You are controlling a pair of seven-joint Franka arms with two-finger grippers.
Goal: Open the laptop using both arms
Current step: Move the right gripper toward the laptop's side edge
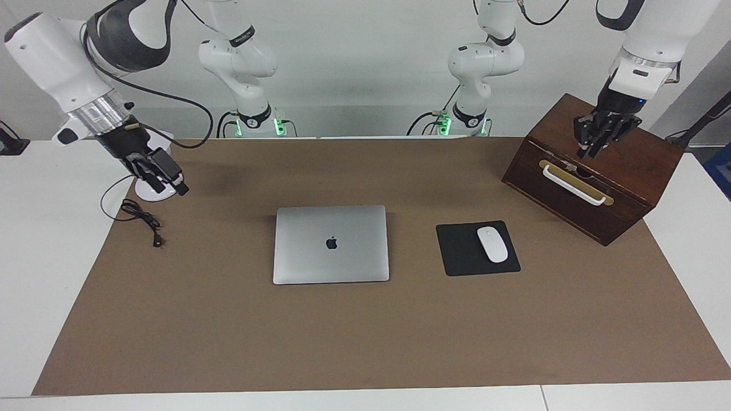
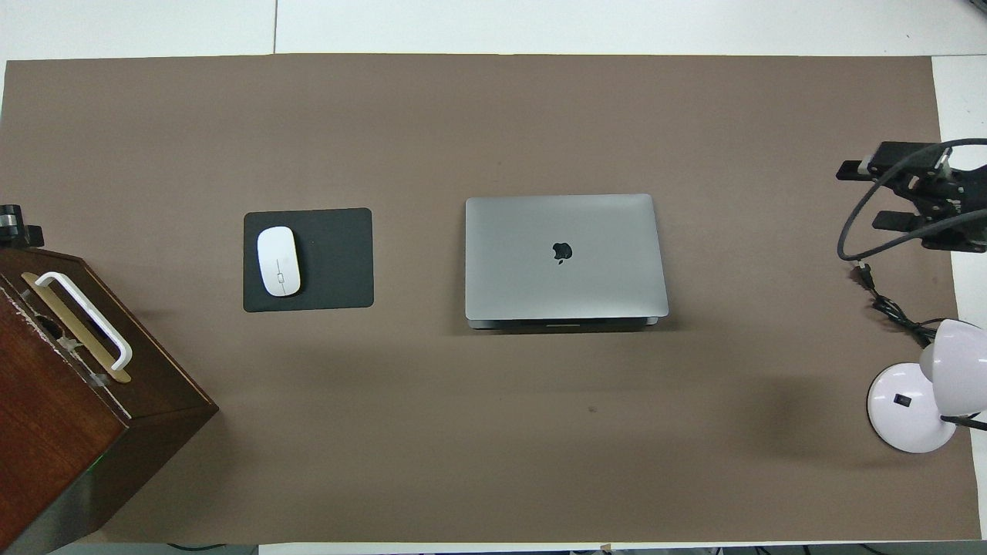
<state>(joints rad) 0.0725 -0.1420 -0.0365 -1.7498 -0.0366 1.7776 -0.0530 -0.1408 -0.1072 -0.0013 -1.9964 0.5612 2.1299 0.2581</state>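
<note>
Desk [image 1: 691,228]: you have a brown mat [image 1: 365,342] covering most of it.
Wooden box [image 1: 622,165]: sits at the corner of the mat nearest the left arm's base.
Laptop [image 1: 331,244]: lid down, flat at the middle of the mat, well apart from both grippers.
Mouse pad [image 1: 462,251]: beside the laptop toward the left arm's end, carrying a white mouse [image 1: 492,244].
Lamp [image 2: 925,393]: at the right arm's end of the mat.
Right gripper [image 1: 167,181]: up over the lamp's base; its fingers are spread wide open.
Left gripper [image 1: 594,149]: over the wooden box, fingertips pinched together on nothing.
</note>
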